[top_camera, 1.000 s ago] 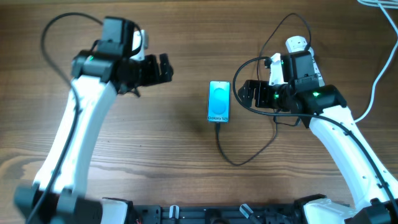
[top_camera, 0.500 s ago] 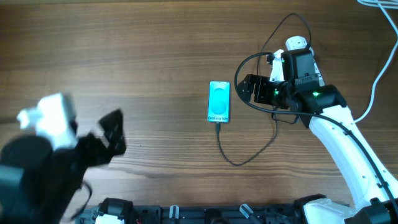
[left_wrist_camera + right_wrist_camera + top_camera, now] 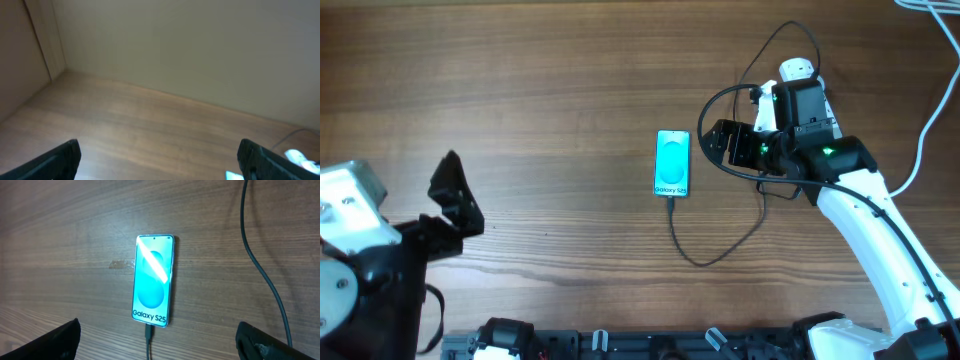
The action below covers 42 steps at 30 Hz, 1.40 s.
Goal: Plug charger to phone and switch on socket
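Observation:
The phone [image 3: 672, 163] lies flat at the table's middle, its cyan screen lit and reading Galaxy S25; it also shows in the right wrist view [image 3: 153, 280]. The charger's black cable [image 3: 700, 260] loops from the phone's lower edge, where its plug tip [image 3: 148, 332] meets the phone, back up under my right arm. My right gripper [image 3: 720, 148] is open and empty just right of the phone [image 3: 160, 350]. The socket [image 3: 798, 71] is mostly hidden under my right arm. My left gripper [image 3: 455, 190] is open and empty at the front left [image 3: 160, 155].
A thick white cord [image 3: 928, 120] runs down the table's far right. A black cable [image 3: 265, 275] crosses the right of the right wrist view. The left wrist view shows bare table and a beige wall [image 3: 200, 45].
My left arm has swung from the upper left down to the front left corner, away from the phone. My right arm has barely moved.

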Available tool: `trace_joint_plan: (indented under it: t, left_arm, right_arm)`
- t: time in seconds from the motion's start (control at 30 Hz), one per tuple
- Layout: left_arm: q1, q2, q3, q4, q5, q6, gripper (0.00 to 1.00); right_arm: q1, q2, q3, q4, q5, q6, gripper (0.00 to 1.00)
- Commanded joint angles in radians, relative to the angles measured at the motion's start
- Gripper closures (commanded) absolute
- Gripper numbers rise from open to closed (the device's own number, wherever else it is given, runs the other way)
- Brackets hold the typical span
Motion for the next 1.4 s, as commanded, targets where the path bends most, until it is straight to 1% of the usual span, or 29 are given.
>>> trace_joint_plan:
  t: [0.0,0.07,0.2,0.3,0.33,0.37,0.47,0.5,0.53,0.63,0.73,0.87,1.0,1.07,1.13,1.2,1.27,1.37]
  left_arm:
    - [-0.004,0.055,0.000,0.077,-0.021,0.158,0.00]
    - [-0.004,0.077,0.000,0.093,-0.025,0.187,0.00]
    - [0.005,0.097,0.000,0.093,-0.040,0.187,0.00]
    - [0.058,0.094,0.000,0.093,-0.039,0.185,0.00]
    - [0.079,0.094,0.000,0.090,-0.032,0.178,0.00]
    - [0.109,0.094,0.000,0.083,0.007,0.178,0.00]
    - [0.158,0.084,0.000,0.072,0.078,0.178,0.00]
    - [0.174,0.080,0.000,0.055,0.087,0.178,0.00]
    - [0.188,0.072,0.000,0.034,0.085,0.178,0.00]
    - [0.208,0.034,0.000,0.008,0.085,0.178,0.00]
    - [0.208,-0.035,0.000,0.006,0.086,0.178,0.00]
    - [0.208,-0.124,0.000,-0.027,0.086,0.178,0.00]
    - [0.207,-0.213,-0.003,-0.083,0.086,0.179,0.00]
    - [0.207,-0.241,-0.008,-0.111,0.085,0.179,0.00]
    - [0.207,-0.243,-0.008,-0.144,0.063,0.179,0.00]
    - [0.207,-0.243,-0.008,-0.179,0.063,0.179,0.00]
    - [0.207,-0.243,-0.008,-0.214,0.063,0.179,0.00]
    - [0.207,-0.243,-0.008,-0.241,0.063,0.179,0.00]
  right_arm:
    - [-0.004,0.010,0.001,-0.021,0.014,0.013,0.00]
    - [-0.004,0.010,0.001,-0.043,0.014,0.013,0.00]
    - [-0.004,0.010,0.001,-0.054,0.030,0.009,0.00]
    - [-0.004,0.010,0.001,-0.058,0.093,0.011,0.02]
    - [-0.004,0.010,0.001,-0.061,0.112,0.012,0.16]
    - [-0.005,0.010,0.001,-0.064,0.132,0.013,0.34]
    - [-0.029,0.010,0.002,-0.070,0.182,0.018,0.71]
    - [-0.049,0.010,0.003,-0.074,0.195,0.027,0.87]
    - [-0.072,0.010,0.005,-0.078,0.205,0.043,0.96]
    - [-0.173,0.010,0.006,-0.072,0.209,0.054,0.96]
    - [-0.241,0.010,0.006,-0.029,0.217,0.004,0.95]
    - [-0.262,0.027,0.006,0.031,0.299,0.013,0.95]
    - [-0.270,0.105,0.012,0.067,0.303,0.016,0.95]
    - [-0.279,0.181,0.052,0.060,0.302,0.023,0.95]
    - [-0.295,0.255,0.124,0.024,0.306,0.073,0.95]
    - [-0.314,0.308,0.195,0.001,0.309,0.091,0.95]
    - [-0.331,0.344,0.246,0.000,0.318,0.088,0.95]
    - [-0.369,0.424,0.306,0.020,0.392,0.079,0.95]
